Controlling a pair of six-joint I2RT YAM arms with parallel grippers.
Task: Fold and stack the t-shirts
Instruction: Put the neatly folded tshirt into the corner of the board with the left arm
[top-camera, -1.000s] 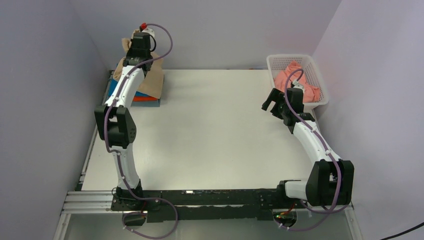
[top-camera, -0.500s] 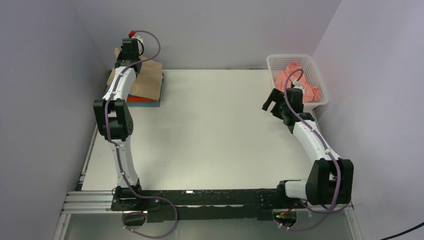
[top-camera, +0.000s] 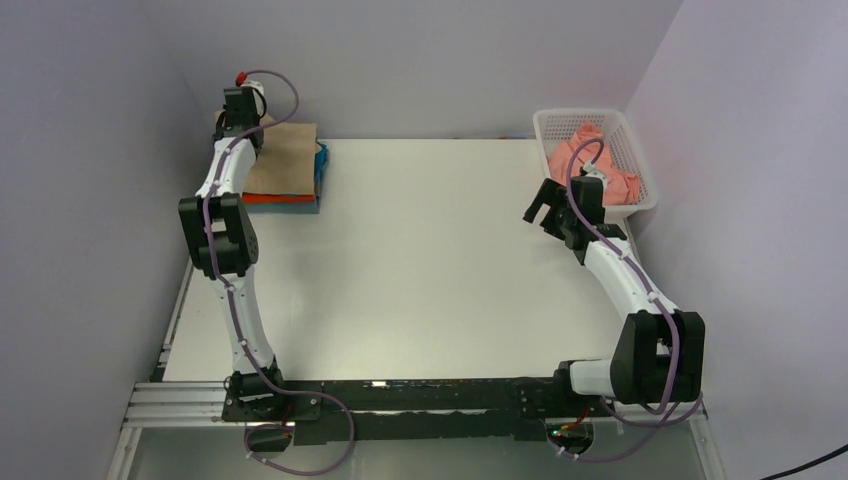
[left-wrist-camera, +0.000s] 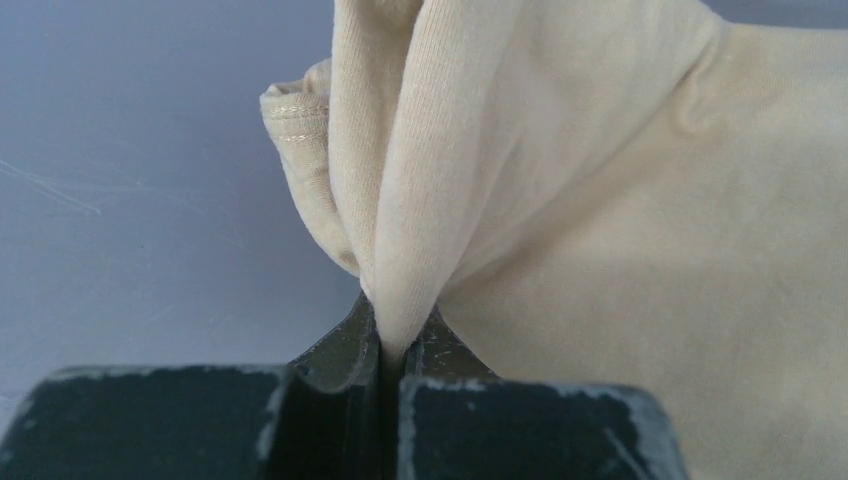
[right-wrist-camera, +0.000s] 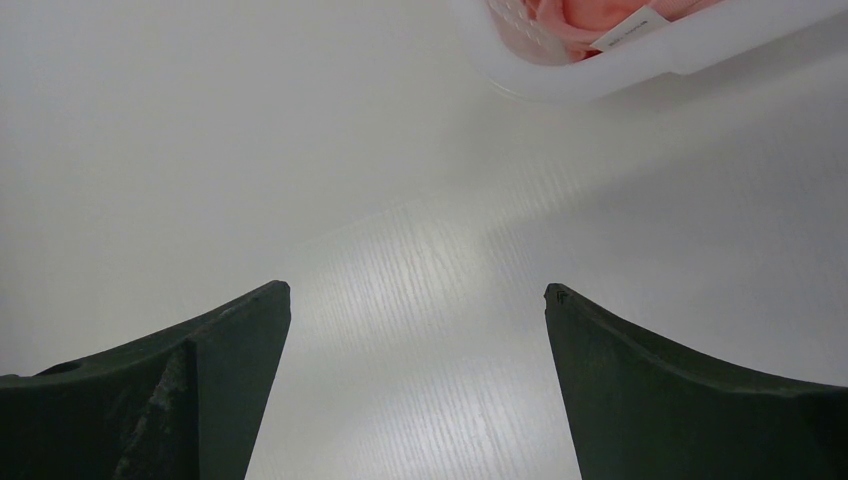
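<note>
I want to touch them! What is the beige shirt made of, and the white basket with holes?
The beige shirt looks like soft knitted cloth, maybe cotton: fine ribs, a stitched hem, folds where the left gripper pinches it. The white basket looks like stiff, smooth plastic: thin mesh walls holding their shape.

Middle of the table (top-camera: 420, 260): bare board is seen from 6 to 12 o'clock, and a wide lane is left between the two arms.
10 o'clock corner: taken up by the stack of shirts (top-camera: 290, 198). The left arm (top-camera: 222, 180) is stretched along the 9 o'clock edge, with the left gripper (left-wrist-camera: 392, 345) pinched on the tan shirt (top-camera: 285, 160) near the wall.
2 o'clock corner: blocked by the basket (top-camera: 578, 112), in which a pink shirt (top-camera: 575, 155) is heaped.
Right gripper (top-camera: 540, 205): held spread above bare board, just beside the basket's 8 o'clock side.
3 to 5 o'clock: crossed by the right arm (top-camera: 620, 275).
Walls (top-camera: 420, 70): the table is closed in at 9, 12 and 3 o'clock.
</note>
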